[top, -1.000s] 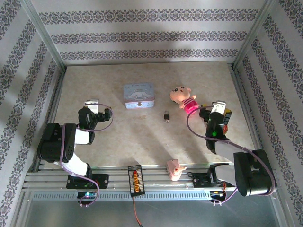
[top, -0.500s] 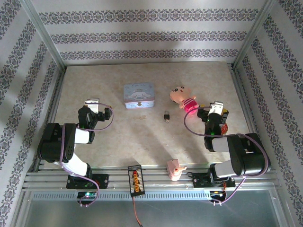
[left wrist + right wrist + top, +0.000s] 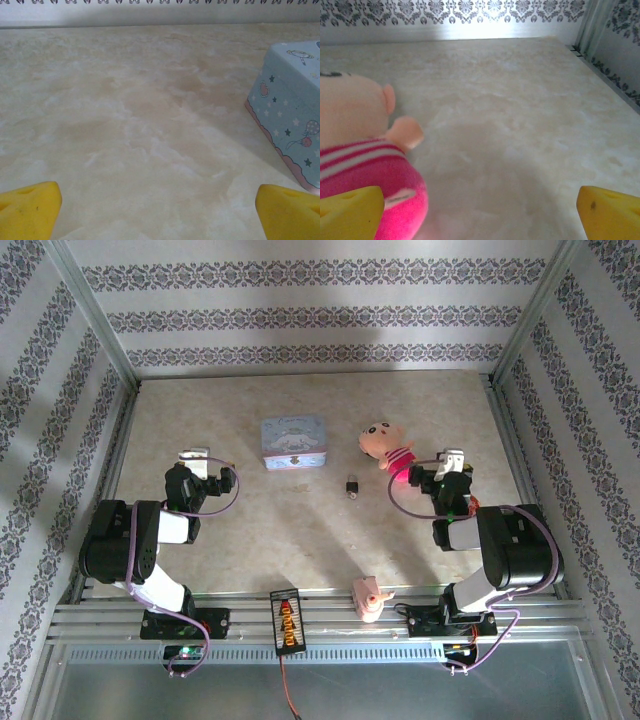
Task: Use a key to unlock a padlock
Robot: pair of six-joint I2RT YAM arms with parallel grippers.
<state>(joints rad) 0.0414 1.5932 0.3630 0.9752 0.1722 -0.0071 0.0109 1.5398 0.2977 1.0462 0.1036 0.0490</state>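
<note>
The padlock [image 3: 352,485], tiny and dark with a silvery part, lies alone on the beige table between the two arms. The key is out of view. My left gripper [image 3: 197,462] hovers at the left, well left of the padlock; its yellow fingertips [image 3: 30,207] stand wide apart over bare table, so the left gripper [image 3: 160,205] is open and holds nothing. My right gripper [image 3: 447,465] sits to the right of the padlock, beside the pink doll [image 3: 387,447]. The right gripper [image 3: 480,210] is open too, with the doll [image 3: 360,145] against its left fingertip and nothing between the jaws.
A pale blue tin [image 3: 294,442] stands behind the padlock, its side wall [image 3: 292,130] to the right of my left gripper. A small pink figure [image 3: 366,597] and a black board [image 3: 286,620] sit on the front rail. Metal frame posts and patterned walls border the table.
The right arm has folded back, its elbow rising toward the gripper, and the gripper has shifted slightly left toward the doll. The left arm and the padlock have not moved.
</note>
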